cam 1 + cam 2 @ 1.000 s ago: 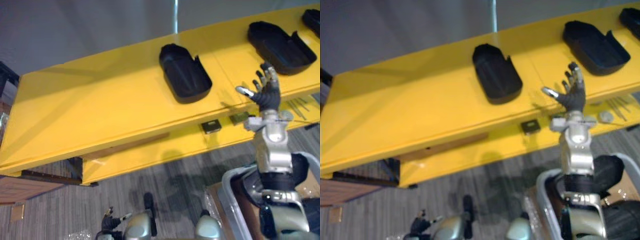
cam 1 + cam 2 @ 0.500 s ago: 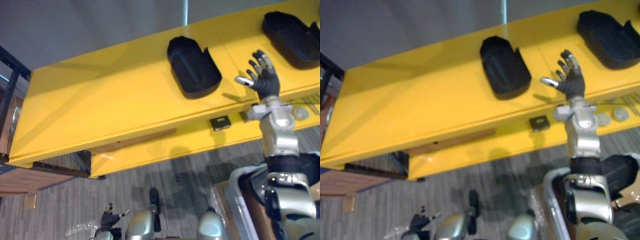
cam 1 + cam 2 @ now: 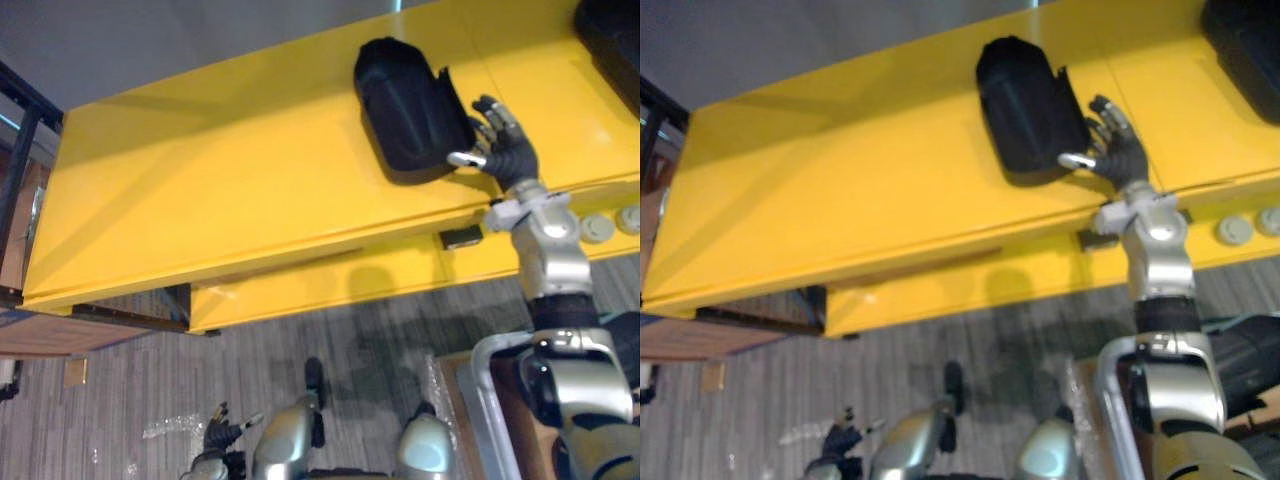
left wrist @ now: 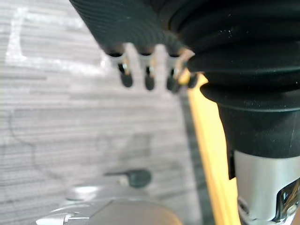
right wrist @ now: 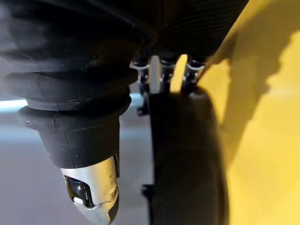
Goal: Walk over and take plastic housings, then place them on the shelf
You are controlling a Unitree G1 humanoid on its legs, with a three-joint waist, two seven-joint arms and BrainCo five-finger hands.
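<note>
Plastic housing (image 3: 410, 105) on yellow bench (image 3: 220, 190): right hand (image 3: 503, 152), fingers spread open, against its edge. Pickup likely underway; next, curl fingers round rim. Left hand (image 3: 222, 437) hangs low, fingers relaxed.

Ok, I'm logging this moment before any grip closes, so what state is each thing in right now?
Near housing: lying on the yellow shelf, not lifted.
Far housing: lying on the same shelf, untouched.
Right robot hand: open, fingers and thumb against the near housing's side.
Left robot hand: open, hanging low by the floor, holding nothing.
</note>
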